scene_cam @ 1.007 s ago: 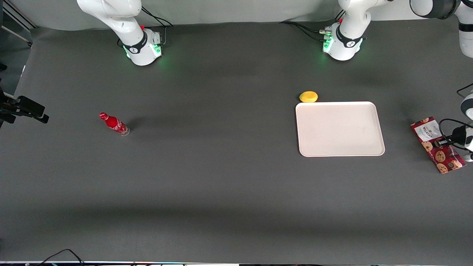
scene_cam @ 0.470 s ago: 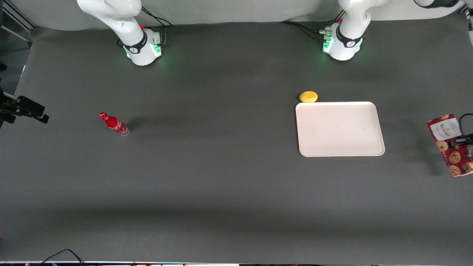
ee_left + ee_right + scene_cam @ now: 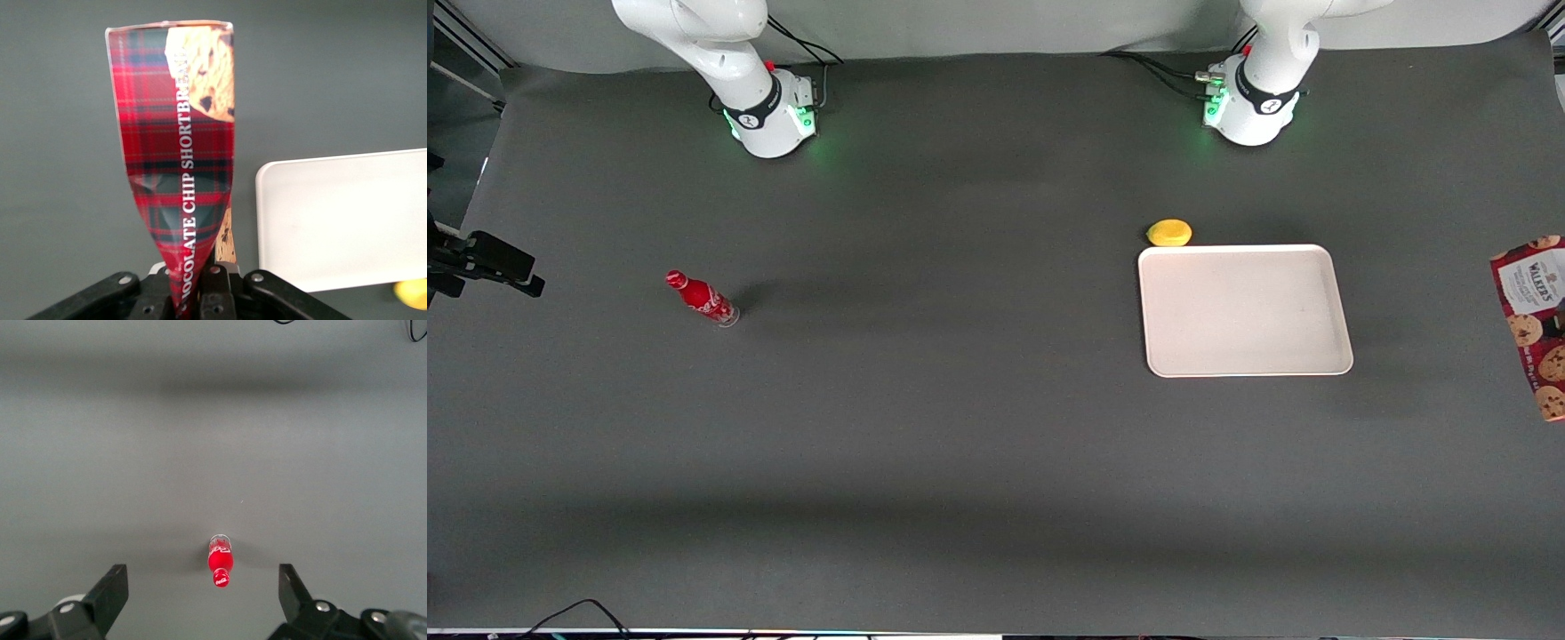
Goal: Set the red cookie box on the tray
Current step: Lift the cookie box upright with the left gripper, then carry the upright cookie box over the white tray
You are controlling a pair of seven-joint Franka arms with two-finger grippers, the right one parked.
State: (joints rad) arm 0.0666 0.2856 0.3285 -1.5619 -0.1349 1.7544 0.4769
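The red cookie box (image 3: 1529,320), dark-red tartan with cookie pictures and a white label, hangs in the air at the working arm's end of the table, partly cut off by the front view's edge. In the left wrist view my left gripper (image 3: 191,288) is shut on the box (image 3: 180,153), which is pinched and creased between the fingers. The cream-white tray (image 3: 1245,311) lies flat on the table, well apart from the box toward the parked arm's end. The tray also shows beside the box in the left wrist view (image 3: 340,220). The gripper itself is out of the front view.
A yellow lemon (image 3: 1168,233) lies against the tray's rim farther from the front camera; it also shows in the left wrist view (image 3: 410,293). A small red bottle (image 3: 701,298) stands toward the parked arm's end of the dark table and shows in the right wrist view (image 3: 221,563).
The cookie box has been lifted off the table and carried up and outward toward the working arm's end. The arm has left the front view. Tray, lemon and bottle have not moved.
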